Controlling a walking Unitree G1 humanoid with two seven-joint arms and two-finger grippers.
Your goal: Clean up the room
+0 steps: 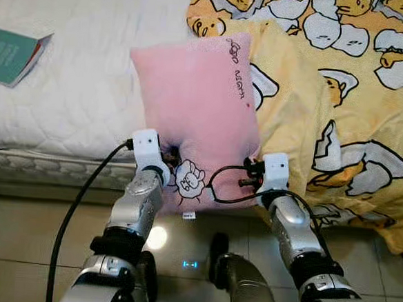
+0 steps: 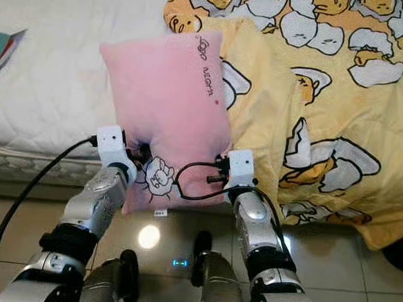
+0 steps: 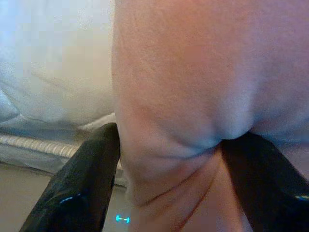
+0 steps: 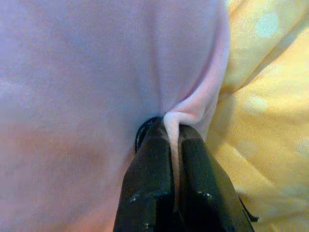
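**Operator:** Report both end effectors and the load.

**Manual:** Your left gripper has its fingers spread around a thick fold at the near corner of the pillow; the plush bulges between the fingers and is squeezed there. Your right gripper has its fingers pressed almost together, pinching a thin seam at the opposite near corner. Two corner grips likely keep the soft body from sagging or twisting.

**Operator:** Where does the pillow sit relative to the grippers?

**Manual:** It extends away from both grippers, its near edge held between them above the floor, its far part over the mattress. Just beyond your right gripper lies the blanket, touching the pillow's side. Well beyond your left gripper, a book rests on the mattress.

**Operator:** Risk?

**Manual:** Judge the thin right pinch the weaker hold; you may lose it if you swing quickly.
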